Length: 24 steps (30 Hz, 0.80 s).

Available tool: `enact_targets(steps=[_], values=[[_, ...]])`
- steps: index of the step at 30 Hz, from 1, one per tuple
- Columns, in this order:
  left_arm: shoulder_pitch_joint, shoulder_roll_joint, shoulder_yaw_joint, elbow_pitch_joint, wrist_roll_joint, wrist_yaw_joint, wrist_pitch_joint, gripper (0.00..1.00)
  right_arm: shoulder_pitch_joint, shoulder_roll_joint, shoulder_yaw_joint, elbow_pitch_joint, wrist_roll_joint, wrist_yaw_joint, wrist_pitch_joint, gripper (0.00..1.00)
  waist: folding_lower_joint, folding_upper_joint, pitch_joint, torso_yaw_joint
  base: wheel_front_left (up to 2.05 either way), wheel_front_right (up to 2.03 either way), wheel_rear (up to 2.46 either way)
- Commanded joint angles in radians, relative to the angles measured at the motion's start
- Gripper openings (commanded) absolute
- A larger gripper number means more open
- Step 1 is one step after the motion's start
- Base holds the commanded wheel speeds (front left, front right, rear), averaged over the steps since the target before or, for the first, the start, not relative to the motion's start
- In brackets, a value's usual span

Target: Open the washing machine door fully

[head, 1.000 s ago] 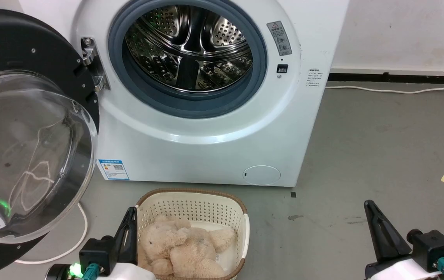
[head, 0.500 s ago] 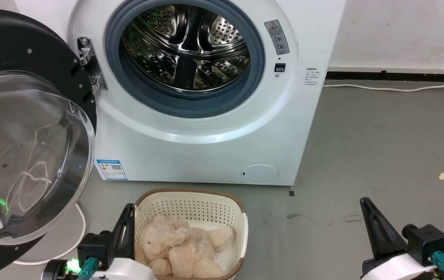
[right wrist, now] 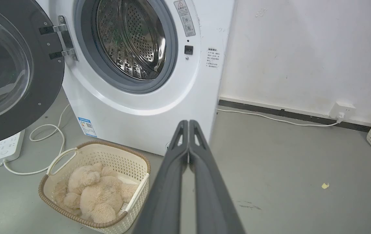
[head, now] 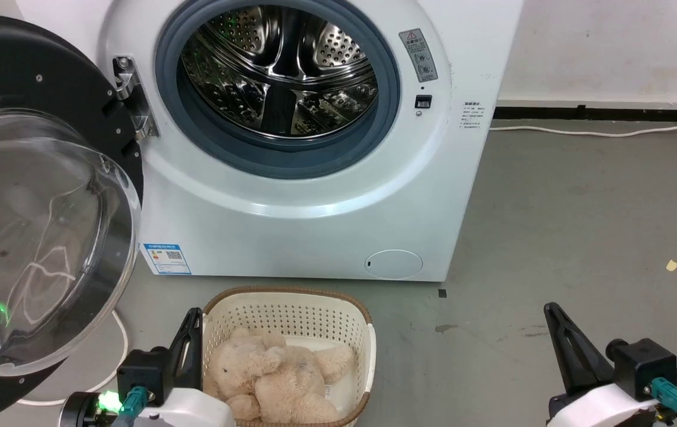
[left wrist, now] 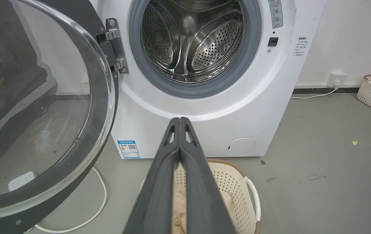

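The left claw point(head: 195, 317) point(left wrist: 179, 121) and the right claw point(head: 552, 309) point(right wrist: 188, 123) hang low in front of the washing machine point(head: 315, 231), each clenched with its two dark fingers pressed together on nothing. The left one is just beside a basket point(head: 291, 292) holding a teddy bear point(head: 273, 379) before the machine, and the right one is over bare floor off the machine's right corner. The door point(head: 42, 225) point(left wrist: 42, 107) point(right wrist: 10, 74) stands swung wide to the machine's left on its hinge point(head: 128, 98), glass bowl facing the room, baring the drum point(head: 282, 65).

Dark tapered right claw point(head: 552, 311), teal connector point(head: 664, 392), white forearm point(head: 596, 409).
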Motion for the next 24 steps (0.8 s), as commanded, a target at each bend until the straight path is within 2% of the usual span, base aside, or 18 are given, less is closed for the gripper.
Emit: enact_targets(steps=[1, 24], values=[[-0.019, -0.007, 0.009, -0.005, 0.010, -0.004, 0.006, 0.00, -0.022, 0.001, 0.004, 0.002, -0.005, 0.001, 0.005, 0.00, 0.0001, 0.0000, 0.000, -0.001, 0.00, 0.00, 0.00], [-0.035, -0.018, 0.040, -0.013, 0.041, -0.022, 0.051, 0.00, -0.044, 0.002, 0.018, 0.010, -0.015, 0.001, 0.051, 0.00, 0.0000, 0.0000, 0.005, -0.012, 0.00, 0.00, 0.00]])
